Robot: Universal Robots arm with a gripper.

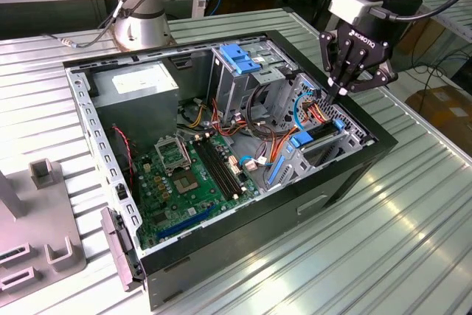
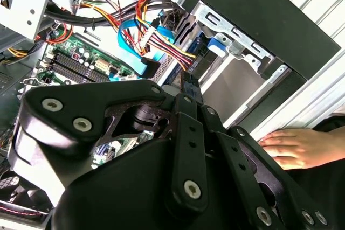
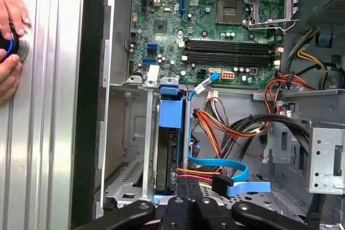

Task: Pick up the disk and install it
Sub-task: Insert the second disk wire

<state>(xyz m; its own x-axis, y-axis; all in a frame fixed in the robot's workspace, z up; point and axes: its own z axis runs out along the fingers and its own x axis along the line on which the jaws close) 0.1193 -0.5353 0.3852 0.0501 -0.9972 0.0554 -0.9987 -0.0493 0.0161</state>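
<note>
Claw closed and empty above the drive bay, disk already seated in the open computer case.

We see the claw (image 1: 344, 92) with its fingers pinched together on nothing, poised just above the disk (image 1: 318, 136), which stands on edge in its metal bay directly beneath the fingertips, its blue carrier rail (image 3: 169, 112) showing in the first wrist view. Beyond the claw, deeper in the computer case (image 1: 258, 234), lies the green motherboard (image 1: 193, 175), with the grey power supply box (image 1: 137, 86) far across from it and the blue latch (image 1: 240, 57) on the drive cage between. The case rests on a ribbed aluminium table (image 1: 383, 248) in a workshop with cardboard boxes (image 1: 442, 112) nearby. A person's hand (image 2: 302, 146) rests on the table beside the case.
</note>
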